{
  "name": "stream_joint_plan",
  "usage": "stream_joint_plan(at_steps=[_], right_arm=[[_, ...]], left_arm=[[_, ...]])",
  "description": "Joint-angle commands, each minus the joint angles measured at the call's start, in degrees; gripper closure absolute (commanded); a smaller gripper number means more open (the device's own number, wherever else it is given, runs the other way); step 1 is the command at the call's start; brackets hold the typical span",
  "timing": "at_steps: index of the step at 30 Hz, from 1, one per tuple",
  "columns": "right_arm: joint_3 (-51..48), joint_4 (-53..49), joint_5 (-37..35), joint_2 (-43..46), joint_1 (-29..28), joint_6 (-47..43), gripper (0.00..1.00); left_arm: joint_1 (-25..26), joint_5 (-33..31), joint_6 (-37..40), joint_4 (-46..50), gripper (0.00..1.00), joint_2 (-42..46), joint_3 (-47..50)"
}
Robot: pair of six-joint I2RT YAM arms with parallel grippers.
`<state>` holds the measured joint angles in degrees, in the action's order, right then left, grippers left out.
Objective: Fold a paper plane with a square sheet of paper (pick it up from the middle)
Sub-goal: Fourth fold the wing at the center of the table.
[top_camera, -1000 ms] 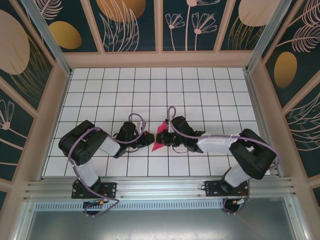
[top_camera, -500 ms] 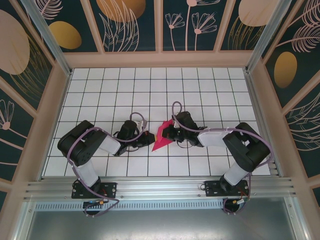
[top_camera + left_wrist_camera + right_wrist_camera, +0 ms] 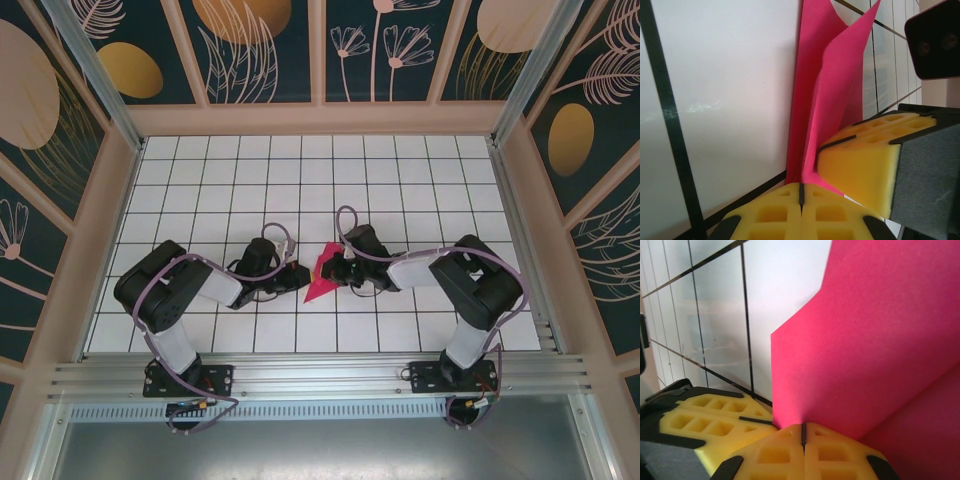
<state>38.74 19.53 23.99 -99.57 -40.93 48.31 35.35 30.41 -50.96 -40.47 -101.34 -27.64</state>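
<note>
One sheet of paper (image 3: 318, 278), magenta-red and creased into a narrow shape, lies near the middle of the overhead frame on the white tiled tabletop (image 3: 200, 180). We see its long axis running almost straight up and down that frame, leaning slightly so that the lower tip sits a little to the left and the upper end a little to the right. We cannot tell from above which end is the nose.

We count two arms, one entering from the lower left and one from the lower right, and two end effectors meeting at the paper. The left end effector (image 3: 304, 283) touches the paper's left side and the right end effector (image 3: 334, 268) touches its right side, slightly higher in the frame.

From the left wrist, we see the left end effector (image 3: 801, 197) clenched at the bottom of the frame. The paper (image 3: 830, 75) rises from the seam between its yellow pads towards the top edge, one flap standing up. A yellow pad (image 3: 865, 160) of the right end effector presses against the paper at the lower right.

From the right wrist, the right end effector (image 3: 803, 437) is likewise clenched on the paper (image 3: 880, 340), which fills the upper right. One left pad (image 3: 715, 422) sits at the lower left.
</note>
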Motion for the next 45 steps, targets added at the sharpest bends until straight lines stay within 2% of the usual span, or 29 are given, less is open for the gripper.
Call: stream_joint_plan(at_steps=[1,14,19,27,34,40,42,45], right_arm=[[1.24,-0.65,-1.38,-1.51,-0.21,-1.28,1.0],[4.22,-5.14,-1.7,4.07,0.14,-3.97,0.99],[5.13,-5.88,-1.72,2.59,0.15,-4.22,0.99],[3.1,-8.09,-7.42,-0.48,0.54,-2.61,0.99],[2.3,-8.14,-8.34,-2.61,0.83,-1.99,0.99],[3.88,-8.94,-7.14,2.05,1.38,-3.37,0.99],[3.97,-7.77,-4.81,3.54,2.21,-4.29,0.98],[4.32,-7.98,-3.51,3.13,3.03,-5.31,0.98]], left_arm=[[0.24,-5.72,2.95,11.21,1.0,-4.52,-0.7],[0.32,-5.9,4.81,17.66,1.0,-5.73,-3.19],[0.26,-5.7,5.08,18.54,1.0,-6.39,-4.14],[0.31,-5.89,6.07,21.63,1.0,-7.03,-5.47],[0.31,-5.78,7.51,25.14,1.0,-8.17,-7.24],[0.28,-6.22,7.89,26.47,1.0,-8.17,-7.61],[0.31,-6.08,7.89,26.56,1.0,-8.25,-7.63],[0.32,-6.09,7.8,26.49,1.0,-8.31,-7.67]])
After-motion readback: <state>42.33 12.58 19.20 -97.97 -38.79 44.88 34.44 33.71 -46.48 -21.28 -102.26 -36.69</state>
